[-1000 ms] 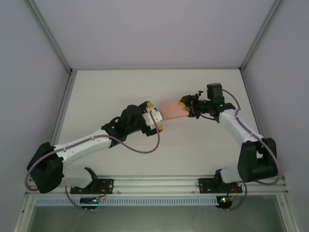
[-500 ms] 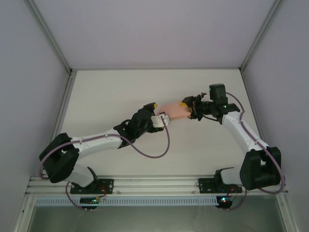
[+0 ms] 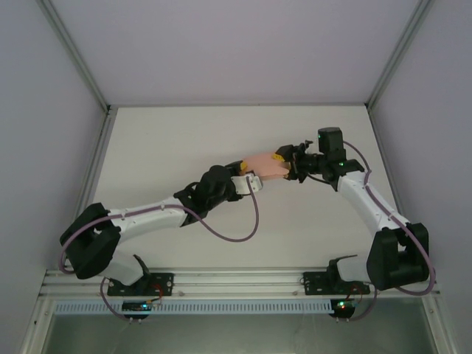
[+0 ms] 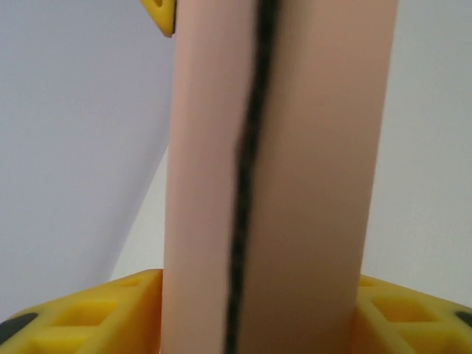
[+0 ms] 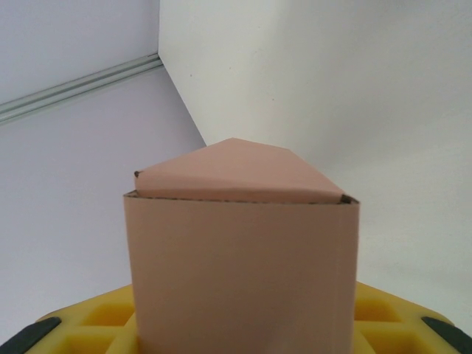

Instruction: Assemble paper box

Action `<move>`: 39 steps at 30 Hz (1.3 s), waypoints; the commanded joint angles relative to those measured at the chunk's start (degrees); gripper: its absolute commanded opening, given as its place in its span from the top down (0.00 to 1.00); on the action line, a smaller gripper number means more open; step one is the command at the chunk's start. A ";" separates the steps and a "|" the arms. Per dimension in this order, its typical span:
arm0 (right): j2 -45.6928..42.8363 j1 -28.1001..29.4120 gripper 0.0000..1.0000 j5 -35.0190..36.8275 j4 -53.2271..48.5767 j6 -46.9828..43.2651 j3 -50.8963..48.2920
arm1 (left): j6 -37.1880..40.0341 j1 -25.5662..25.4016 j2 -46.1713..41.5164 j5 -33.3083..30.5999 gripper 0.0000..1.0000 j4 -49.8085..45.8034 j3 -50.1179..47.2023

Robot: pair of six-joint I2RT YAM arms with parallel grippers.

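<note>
Both are white tubes with chunky black joints, the left arm (image 3: 140, 215) and the right arm (image 3: 366, 199) alike. A mauve cable (image 3: 234, 237) trails off each. The fingers (image 4: 88, 317) are yellow, moulded with open pockets, and a green light (image 3: 344, 304) glows at the right base.

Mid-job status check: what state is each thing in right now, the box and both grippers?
paper box: folded into a box shape, gripped at the right end; end flap folded over at a tilt, dark seam running down one face.
left gripper: closing on the paper box.
right gripper: shut on the paper box.
</note>
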 commanded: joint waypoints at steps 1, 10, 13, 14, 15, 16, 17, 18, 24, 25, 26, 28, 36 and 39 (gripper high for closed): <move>-0.52 0.20 0.56 -2.67 -1.59 -0.48 0.02 | 0.40 0.05 -0.87 -0.10 0.47 2.23 2.32; -0.75 -1.59 0.03 2.31 -2.48 -4.47 2.86 | 0.94 1.32 -1.21 2.50 0.59 -2.50 3.60; -1.10 -3.68 0.01 9.07 -6.76 -15.28 6.44 | -0.31 2.56 -1.37 5.15 0.58 -10.29 6.86; -1.60 -4.16 0.01 11.72 -7.72 -19.66 7.14 | -0.97 3.23 -1.35 6.39 0.59 -13.80 8.22; -2.23 -4.57 0.01 13.92 -7.23 -23.57 7.35 | -1.75 3.84 -1.35 7.79 0.59 -17.22 9.62; -2.82 -5.10 0.01 16.15 -5.42 -26.52 7.16 | -2.10 4.65 -1.32 9.91 0.61 -21.77 11.30; -3.37 -5.62 0.01 18.06 -4.67 -29.65 6.91 | -2.68 5.28 -1.18 10.91 0.65 -25.37 12.66; -3.83 -6.14 0.01 19.34 -3.20 -32.91 6.50 | -3.02 5.89 -1.04 12.31 0.67 -29.39 14.19; -4.43 -7.19 0.01 21.17 -0.42 -54.96 5.85 | -3.46 8.11 4.22 16.00 0.65 -52.49 22.68; -4.12 -7.18 0.01 20.00 -1.35 -58.13 6.25 | -3.13 8.52 5.64 17.54 0.65 -56.52 24.28; -3.89 -7.25 0.01 18.19 -1.87 -61.53 6.47 | -2.95 8.67 7.19 18.76 0.65 -59.58 25.54; -3.32 -7.23 0.01 15.52 -1.21 -68.66 6.32 | -1.77 9.03 10.13 21.05 0.65 -64.66 27.63; -0.99 -1.30 0.03 11.58 -13.01 -90.45 7.50 | 0.61 11.18 18.21 23.26 0.66 -71.82 33.21; 1.05 1.72 0.08 14.47 -16.91 -93.04 8.51 | 1.06 12.15 20.01 22.87 0.65 -72.32 34.27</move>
